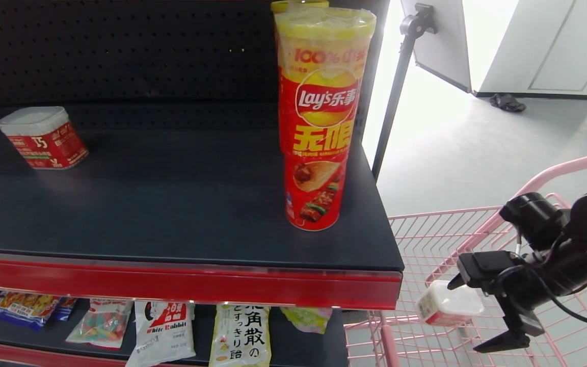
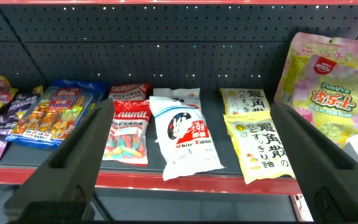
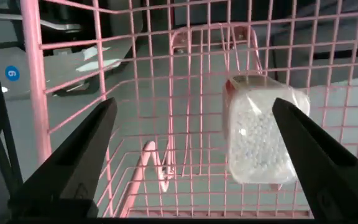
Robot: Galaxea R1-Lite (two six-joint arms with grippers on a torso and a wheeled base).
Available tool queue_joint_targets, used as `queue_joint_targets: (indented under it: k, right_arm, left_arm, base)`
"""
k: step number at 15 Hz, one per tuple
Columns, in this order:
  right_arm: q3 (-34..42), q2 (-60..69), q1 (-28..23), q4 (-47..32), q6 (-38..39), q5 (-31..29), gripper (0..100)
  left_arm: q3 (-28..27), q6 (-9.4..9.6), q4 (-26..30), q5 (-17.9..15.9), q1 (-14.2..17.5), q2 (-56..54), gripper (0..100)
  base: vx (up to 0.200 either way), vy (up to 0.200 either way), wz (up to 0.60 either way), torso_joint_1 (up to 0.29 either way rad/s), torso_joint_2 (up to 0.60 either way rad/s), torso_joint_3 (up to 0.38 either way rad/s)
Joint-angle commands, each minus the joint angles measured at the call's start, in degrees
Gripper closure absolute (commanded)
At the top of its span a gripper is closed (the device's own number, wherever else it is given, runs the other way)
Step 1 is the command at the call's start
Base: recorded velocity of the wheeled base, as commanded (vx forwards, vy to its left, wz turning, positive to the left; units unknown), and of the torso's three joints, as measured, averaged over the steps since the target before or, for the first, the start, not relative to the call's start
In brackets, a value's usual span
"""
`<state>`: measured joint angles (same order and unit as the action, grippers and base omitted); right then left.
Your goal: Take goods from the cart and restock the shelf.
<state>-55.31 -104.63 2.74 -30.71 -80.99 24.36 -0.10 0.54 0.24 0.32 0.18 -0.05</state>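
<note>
The right pincer (image 3: 193, 109) hangs released, jaws spread wide, inside the cart (image 1: 421, 239). The white-lidded tub (image 1: 449, 304) lies just ahead at nine o'clock, lid facing it. The right arm is nearer.

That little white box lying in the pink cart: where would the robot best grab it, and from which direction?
Probably across two opposite side walls of the white box, coming straight down. The pink cart has wire walls closing off every side, so only the top is open. The box's broad pale face points up, and it looks narrower than the gap of the open right gripper above it.
</note>
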Motion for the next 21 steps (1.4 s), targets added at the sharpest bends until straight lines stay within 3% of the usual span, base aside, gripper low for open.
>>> queue_joint_targets:
  k: [1,4,7,10,21]
  right_arm:
    - [-0.06,-3.91,3.23,0.30,1.19,-0.19,0]
    - [-3.49,-9.71,5.87,3.99,5.85,-0.27,0]
    - [-8.32,-9.89,4.46,3.20,5.85,-2.03,0]
    - [-8.59,-7.08,1.39,0.12,0.40,-1.94,0]
    - [-8.68,-15.34,-2.13,4.17,4.09,-4.49,0]
  left_arm:
    - [0.01,-0.01,0.02,0.03,-0.01,0.05,0]
    - [0.01,-0.01,0.02,0.03,-0.01,0.05,0]
    - [0.01,-0.01,0.02,0.03,-0.01,0.05,0]
    - [0.01,-0.01,0.02,0.03,-0.01,0.05,0]
    - [0.01,-0.01,0.02,0.03,-0.01,0.05,0]
  base:
    - [0.000,0.000,0.00,0.000,0.00,0.000]
    - [0.000,0.000,0.00,0.000,0.00,0.000]
    - [0.000,0.000,0.00,0.000,0.00,0.000]
    - [0.000,0.000,0.00,0.000,0.00,0.000]
    - [0.000,0.000,0.00,0.000,0.00,0.000]
